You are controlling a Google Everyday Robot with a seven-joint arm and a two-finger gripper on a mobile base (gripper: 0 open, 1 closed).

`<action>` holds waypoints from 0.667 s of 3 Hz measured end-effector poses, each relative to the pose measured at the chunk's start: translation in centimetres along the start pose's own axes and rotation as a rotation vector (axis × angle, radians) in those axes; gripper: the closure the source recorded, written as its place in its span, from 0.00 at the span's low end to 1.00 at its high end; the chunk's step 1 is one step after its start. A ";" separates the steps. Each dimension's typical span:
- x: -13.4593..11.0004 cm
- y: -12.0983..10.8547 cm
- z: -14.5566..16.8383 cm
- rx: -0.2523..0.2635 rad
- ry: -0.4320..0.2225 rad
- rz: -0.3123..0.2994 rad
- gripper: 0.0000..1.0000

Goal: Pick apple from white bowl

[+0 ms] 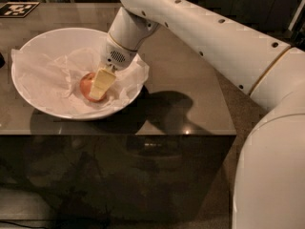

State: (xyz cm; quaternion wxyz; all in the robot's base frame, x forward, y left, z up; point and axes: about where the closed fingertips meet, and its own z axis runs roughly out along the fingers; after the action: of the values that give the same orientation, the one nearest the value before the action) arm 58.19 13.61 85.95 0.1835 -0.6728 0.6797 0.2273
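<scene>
The small red-orange apple (pixel 86 85) lies in the right half of the wide white bowl (pixel 43 38), on crumpled white paper (pixel 45 78). My gripper (pixel 98 92) reaches down into the bowl from the upper right and sits right at the apple, with its yellowish tip covering the apple's right side. Only the left part of the apple shows. The bowl stands on the left of a dark brown table (pixel 190 80).
My white arm (pixel 214 37) crosses the table's back right and fills the right of the view. A black-and-white marker tag (pixel 18 8) lies at the table's back left corner. The table's front edge (pixel 119 135) runs just below the bowl.
</scene>
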 end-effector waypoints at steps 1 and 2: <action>0.0 0.0 0.0 0.000 0.000 0.000 1.00; -1.2 1.3 -1.4 0.050 0.008 -0.039 1.00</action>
State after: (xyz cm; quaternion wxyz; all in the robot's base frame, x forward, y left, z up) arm 57.03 13.87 87.83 0.2022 -0.6820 0.6726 0.2039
